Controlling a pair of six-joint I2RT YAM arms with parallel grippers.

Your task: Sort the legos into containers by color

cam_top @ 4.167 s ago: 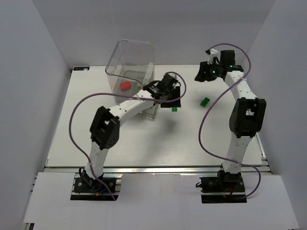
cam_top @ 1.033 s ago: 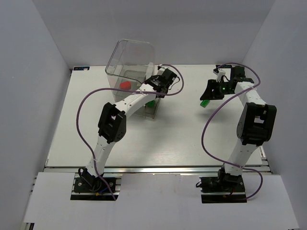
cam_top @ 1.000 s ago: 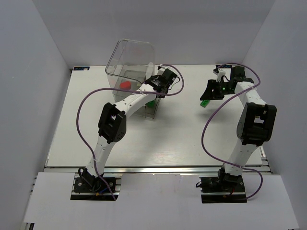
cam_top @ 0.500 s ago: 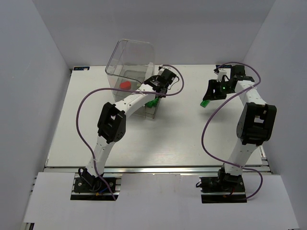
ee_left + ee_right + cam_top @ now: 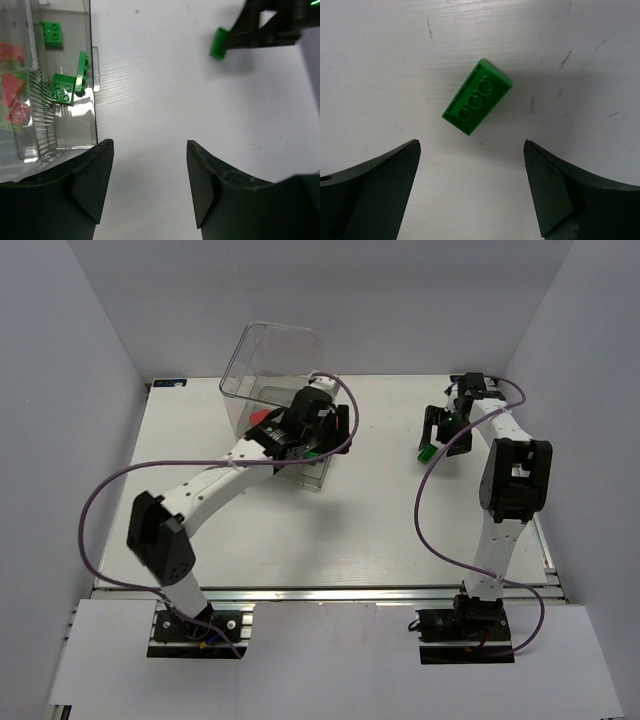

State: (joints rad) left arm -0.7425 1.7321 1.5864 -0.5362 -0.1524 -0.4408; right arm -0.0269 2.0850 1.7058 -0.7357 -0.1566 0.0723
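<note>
green lego [image 5: 476, 96] flat on counter [image 5: 580, 40], hovered over by wide-open empty right jaws, probably lined up for a pinch | left jaws held open, empty, beside container [image 5: 91, 60] where greens [image 5: 62, 89] are stashed

Bricks [image 5: 62, 89] in the box [image 5: 265, 355], left; lone brick [image 5: 476, 97] on table [image 5: 380, 520], right.

Loose green brick [image 5: 476, 97], three studs showing, lies flat and askew, well apart from clear box [image 5: 270, 360]; three green bricks [image 5: 63, 89] in one compartment; red bricks [image 5: 15, 97] in another.
</note>
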